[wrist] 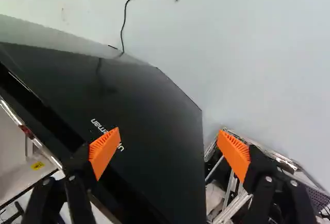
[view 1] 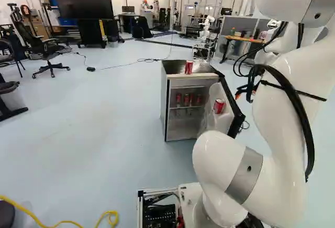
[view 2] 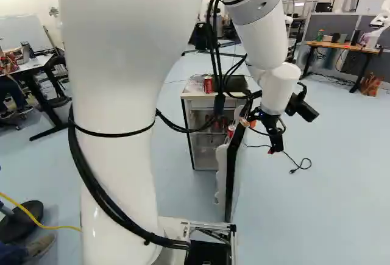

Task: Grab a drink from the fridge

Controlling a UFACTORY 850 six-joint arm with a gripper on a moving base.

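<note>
My gripper [view 2: 273, 138] hangs beside the fridge door's outer side in the right base view. Seen from the wrist, the gripper [wrist: 170, 153] is open, its orange pads wide apart, with the black door face [wrist: 154, 105] ahead and nothing held. The small fridge [view 1: 164, 107] has its door [view 1: 236, 114] swung open. One red can [view 1: 189, 67] stands on top, several red cans [view 1: 186, 100] are on an inside shelf, and another red can [view 1: 219, 106] sits in the door's rack.
A black cable [wrist: 124, 20] lies on the floor beyond the door. Part of the base's metal frame [wrist: 230, 203] shows near one finger. Farther back are another robot [view 1: 207, 26], a desk [view 2: 344, 47] and an office chair [view 1: 49, 50]; a yellow cable [view 1: 39, 221] is near the base.
</note>
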